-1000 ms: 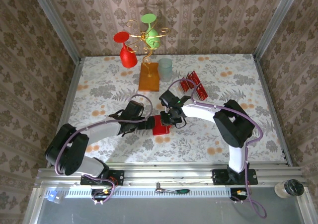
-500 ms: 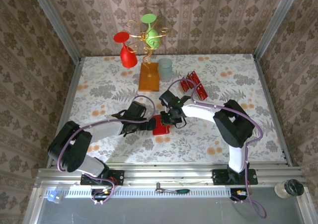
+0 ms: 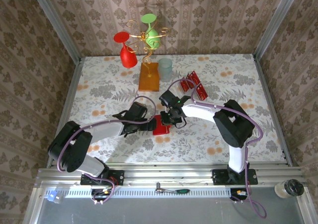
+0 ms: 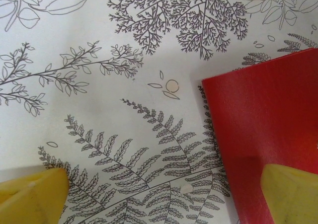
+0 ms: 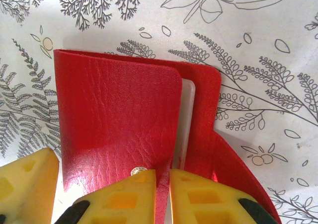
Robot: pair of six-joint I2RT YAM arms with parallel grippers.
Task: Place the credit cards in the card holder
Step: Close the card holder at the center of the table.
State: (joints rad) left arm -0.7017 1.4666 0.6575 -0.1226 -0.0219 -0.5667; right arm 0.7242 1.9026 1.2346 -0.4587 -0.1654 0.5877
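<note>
Right wrist view: the right gripper [image 5: 163, 184], jaws almost closed, pinches the cover edge of the flat glossy red card holder [image 5: 114, 119] at 6 o'clock. The left gripper [image 4: 164, 189] is wide open and holds nothing, with one finger over the holder's corner at 4 o'clock. I think the thin cover may slip from this narrow pinch, or the holder may slide on the white fern-printed tablecloth [image 4: 99, 110]. The small red credit cards [image 3: 193, 84] lie at 1 o'clock from it, before brown patterned wallpaper [image 3: 208, 20].
</note>
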